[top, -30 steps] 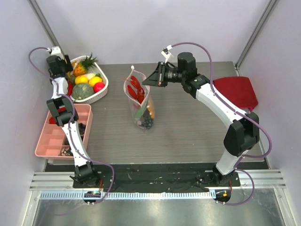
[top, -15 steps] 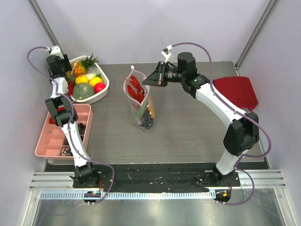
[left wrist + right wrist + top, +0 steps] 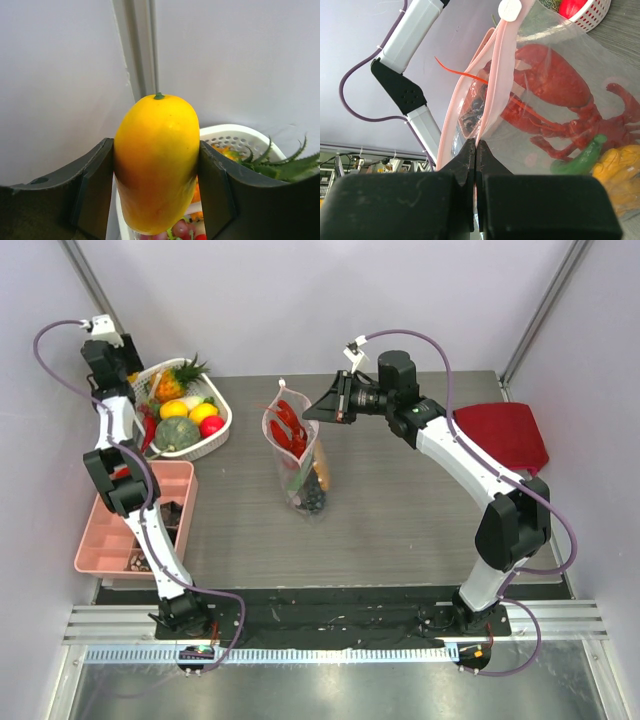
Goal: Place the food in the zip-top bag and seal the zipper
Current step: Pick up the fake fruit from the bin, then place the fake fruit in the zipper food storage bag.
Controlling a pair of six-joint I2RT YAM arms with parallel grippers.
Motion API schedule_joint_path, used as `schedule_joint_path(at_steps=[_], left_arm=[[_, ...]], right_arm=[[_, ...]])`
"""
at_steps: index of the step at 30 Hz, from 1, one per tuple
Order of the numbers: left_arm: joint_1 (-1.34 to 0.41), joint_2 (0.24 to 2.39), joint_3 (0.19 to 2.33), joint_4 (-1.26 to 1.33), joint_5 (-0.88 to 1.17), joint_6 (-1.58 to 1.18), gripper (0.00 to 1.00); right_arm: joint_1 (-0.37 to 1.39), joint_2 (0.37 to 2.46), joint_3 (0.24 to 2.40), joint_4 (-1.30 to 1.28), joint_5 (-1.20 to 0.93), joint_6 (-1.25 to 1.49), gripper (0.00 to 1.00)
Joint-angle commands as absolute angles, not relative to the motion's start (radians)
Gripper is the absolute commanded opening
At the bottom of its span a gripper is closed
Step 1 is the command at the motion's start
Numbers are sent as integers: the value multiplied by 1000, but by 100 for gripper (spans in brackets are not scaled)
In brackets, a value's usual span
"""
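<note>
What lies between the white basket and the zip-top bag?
Only bare grey tabletop separates the basket and bag, as the top view shows.

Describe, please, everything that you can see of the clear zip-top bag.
The zip-top bag is clear, floppy plastic with faint pink dots and a pink zipper along its mouth, ending in a small white tab. It stands on the table, mouth upward and partly gaping. Inside lie a red lobster, a green piece, a yellow-orange piece and dark bits. The jaws of the right gripper are shut on the zipper.
</note>
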State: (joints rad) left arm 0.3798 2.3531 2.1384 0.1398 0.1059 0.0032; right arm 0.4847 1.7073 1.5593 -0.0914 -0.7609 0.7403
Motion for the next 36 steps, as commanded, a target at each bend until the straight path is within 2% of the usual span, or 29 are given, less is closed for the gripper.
schedule_joint_path(at_steps=[1,5,10,17,21,25,30,36], left_arm=[[354,2270,2082,175,158,-31,5],[330,2172,1918,311,114,-44,3],[302,2054,1852,339,97,-124,1],[230,1810,1720,290,245,-279,1],[149,1662,1671,201,427,-317,3],[72,1517,1599,109,495,-414,5],[-76,1369,1493,80,500,-498,7],[-254,1299,1337,15,457,-563,9]], right_arm=[[480,1704,1571,-41,-772,739,1],[480,1700,1560,-40,-769,736,1],[480,1695,1555,-41,-769,738,1],[480,1684,1554,-43,-764,732,1],[480,1677,1554,-54,-762,713,1],[479,1672,1549,-67,-756,710,1],[479,1674,1549,-67,-750,713,1],[479,1669,1552,-66,-752,710,1]])
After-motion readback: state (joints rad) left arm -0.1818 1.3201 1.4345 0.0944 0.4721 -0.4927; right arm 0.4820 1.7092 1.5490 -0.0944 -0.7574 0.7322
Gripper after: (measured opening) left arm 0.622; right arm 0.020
